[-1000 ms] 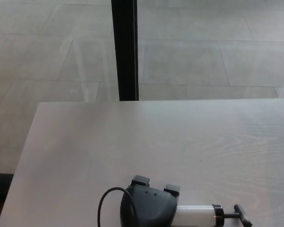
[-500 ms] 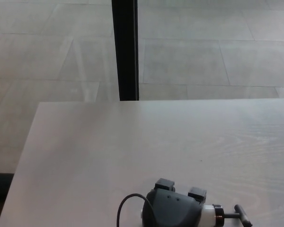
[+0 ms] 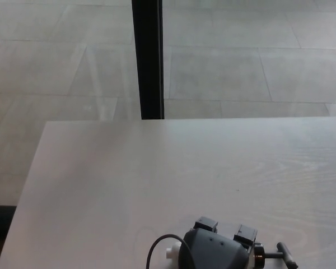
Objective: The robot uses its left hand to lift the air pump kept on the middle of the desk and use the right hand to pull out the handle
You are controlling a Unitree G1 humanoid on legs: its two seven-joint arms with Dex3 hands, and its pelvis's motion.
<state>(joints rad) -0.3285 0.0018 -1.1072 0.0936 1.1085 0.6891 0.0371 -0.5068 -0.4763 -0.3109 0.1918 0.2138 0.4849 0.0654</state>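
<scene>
The pale table (image 3: pixel 157 168) fills the lower frame. At bottom centre the left robot hand (image 3: pixel 215 252) is over the white air pump (image 3: pixel 172 253), its black handle (image 3: pixel 285 255) protruding to the right.

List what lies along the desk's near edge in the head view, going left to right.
Black hose loop → white pump end → left hand over the pump barrel → black collar → T-handle.
</scene>
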